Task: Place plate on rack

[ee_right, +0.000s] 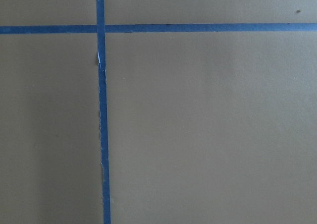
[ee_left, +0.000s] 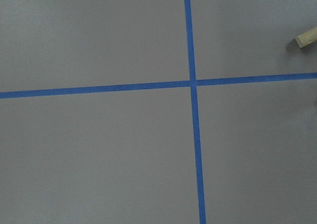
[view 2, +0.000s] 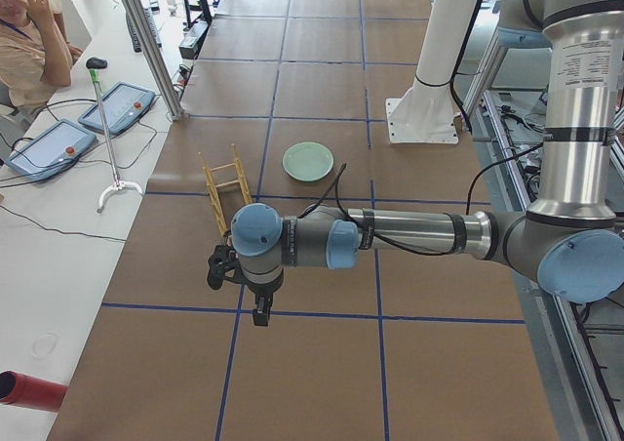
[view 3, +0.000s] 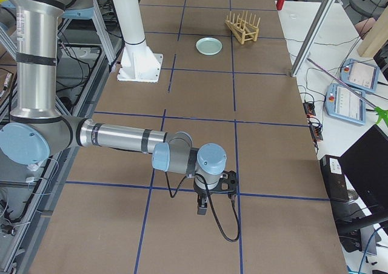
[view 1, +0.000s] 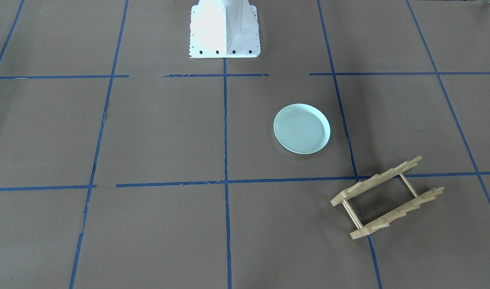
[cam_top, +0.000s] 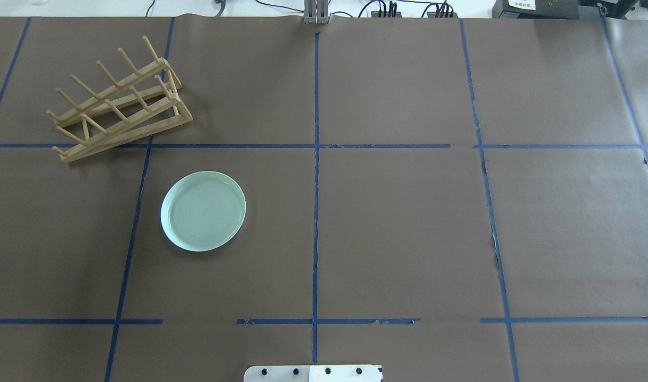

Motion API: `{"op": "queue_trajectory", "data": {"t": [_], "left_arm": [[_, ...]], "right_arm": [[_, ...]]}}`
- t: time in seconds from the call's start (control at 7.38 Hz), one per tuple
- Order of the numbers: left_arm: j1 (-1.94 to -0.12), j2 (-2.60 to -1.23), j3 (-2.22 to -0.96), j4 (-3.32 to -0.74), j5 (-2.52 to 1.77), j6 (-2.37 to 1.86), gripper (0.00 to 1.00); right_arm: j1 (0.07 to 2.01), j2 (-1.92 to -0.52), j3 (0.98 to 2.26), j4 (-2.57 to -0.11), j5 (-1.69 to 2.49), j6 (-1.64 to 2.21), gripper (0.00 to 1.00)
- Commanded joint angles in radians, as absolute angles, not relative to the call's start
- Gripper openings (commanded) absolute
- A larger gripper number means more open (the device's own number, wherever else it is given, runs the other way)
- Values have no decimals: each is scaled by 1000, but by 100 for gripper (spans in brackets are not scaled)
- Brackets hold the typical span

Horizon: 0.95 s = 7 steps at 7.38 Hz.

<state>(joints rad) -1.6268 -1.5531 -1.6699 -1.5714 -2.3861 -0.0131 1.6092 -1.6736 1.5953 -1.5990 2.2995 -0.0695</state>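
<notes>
From across the table you see the round, glossy mint-green plate (view 1: 301, 128) lying flat on the brown paper (view 1: 160, 132), near but apart from the small light-wood pegged rack (view 1: 376, 180), so nothing is loaded yet. Overhead, both sit on the robot's left side, which favours that arm. The side views show the left gripper (view 2: 261, 312) and right gripper (view 3: 202, 206) hanging well apart from both; you cannot tell how their jaws stand. The left wrist view catches what is probably a rack end.

Bright, even light; faint soft shadows; robot base (view 1: 212, 28) overexposed.
</notes>
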Motion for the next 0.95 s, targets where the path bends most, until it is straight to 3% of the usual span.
{"op": "queue_trajectory", "data": {"t": [0.0, 0.41, 0.81], "left_arm": [[-1571, -1559, -1855, -1612, -2388, -376, 100], [-1317, -1624, -1914, -1747, -2384, -844, 100], [-1015, -1846, -1899, -1741, -2271, -1238, 100]], "right_arm": [[1609, -1674, 1595, -1600, 2299, -69, 100], [1609, -1674, 1595, -1598, 2299, -71, 100], [1609, -1674, 1595, -1598, 2299, -69, 100]]}}
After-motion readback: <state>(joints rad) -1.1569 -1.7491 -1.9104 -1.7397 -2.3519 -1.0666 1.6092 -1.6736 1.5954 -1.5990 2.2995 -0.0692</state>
